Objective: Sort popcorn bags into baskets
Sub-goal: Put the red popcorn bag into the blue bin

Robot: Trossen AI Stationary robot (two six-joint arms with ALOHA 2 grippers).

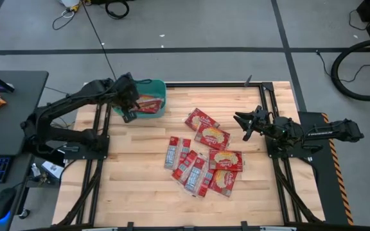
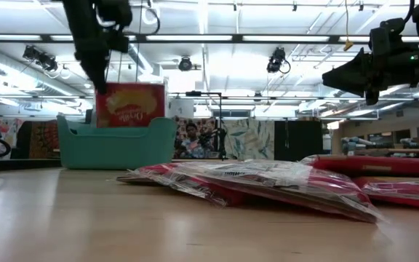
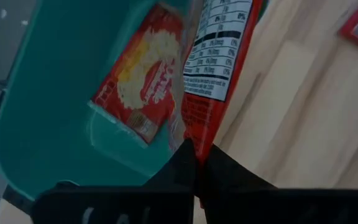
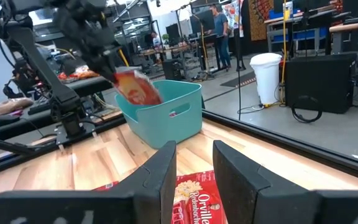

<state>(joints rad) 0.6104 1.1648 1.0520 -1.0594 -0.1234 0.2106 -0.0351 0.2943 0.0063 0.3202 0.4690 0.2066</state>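
Hanging long-axis sideways from the left gripper, fingers clamped on one end, a popcorn bag is held over the teal basket. Another bag lies inside. The right gripper, fingers parted, waits beside the tabletop pile.

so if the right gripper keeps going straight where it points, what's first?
Probably the teal basket, dead ahead of the open right gripper; the left gripper's held bag hangs just beside that line. Depth unclear.
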